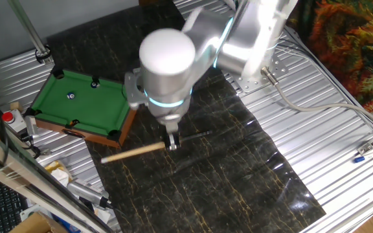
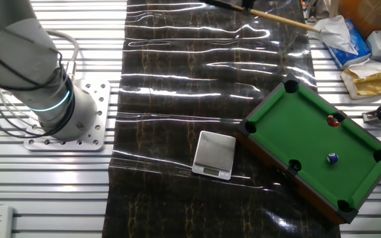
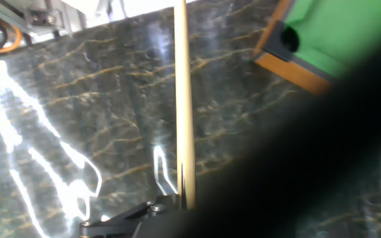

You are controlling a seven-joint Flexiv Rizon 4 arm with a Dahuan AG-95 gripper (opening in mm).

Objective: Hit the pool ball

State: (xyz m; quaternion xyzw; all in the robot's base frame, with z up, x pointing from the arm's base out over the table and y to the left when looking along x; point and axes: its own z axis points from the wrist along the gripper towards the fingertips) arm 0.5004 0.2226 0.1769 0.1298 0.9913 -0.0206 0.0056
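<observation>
— Wooden cue stick (image 1: 135,152) was held above the dark marbled counter (image 1: 238,168), and the tool (image 1: 172,144) was clamped on it.

— And the ball?

— The blue pool ball (image 2: 333,158) sat on the mini pool table (image 2: 309,119), near a red ball (image 2: 332,121).

My silver-white arm (image 1: 238,39) reaches down over the table, wrist vertical. My two-finger gripper (image 1: 172,144) points straight down. Its jaws are closed around a thin shaft.
</observation>
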